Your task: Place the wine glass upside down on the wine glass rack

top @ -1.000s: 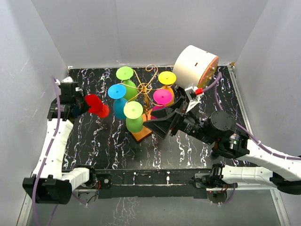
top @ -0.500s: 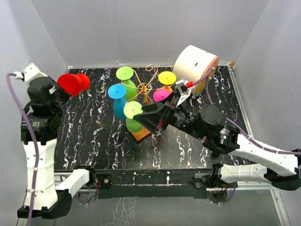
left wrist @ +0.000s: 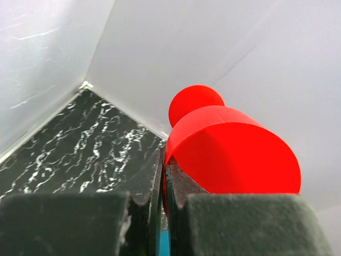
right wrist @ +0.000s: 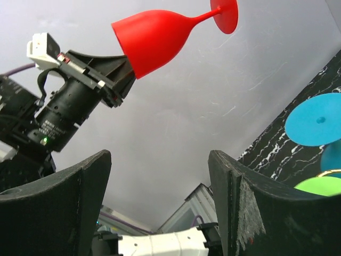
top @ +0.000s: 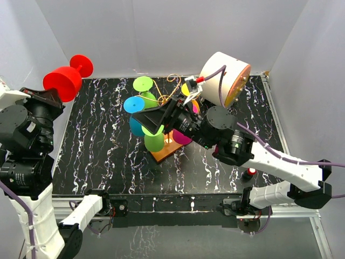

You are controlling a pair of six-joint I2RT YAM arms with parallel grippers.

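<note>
1 wine glass [top: 63, 82] gripped, left end effector [left wrist: 164, 173].

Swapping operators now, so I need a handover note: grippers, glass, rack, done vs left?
Left gripper: shut on the red wine glass, pinching the bowl rim. The glass is held high at far left, foot pointing away.
Right gripper: fingers open, empty, hovering at the wine glass rack.
Rack: mid-table, other coloured glasses hang on it foot up.
Done: red glass picked up.
Left: carry it to the rack, hang it upside down, release.
</note>
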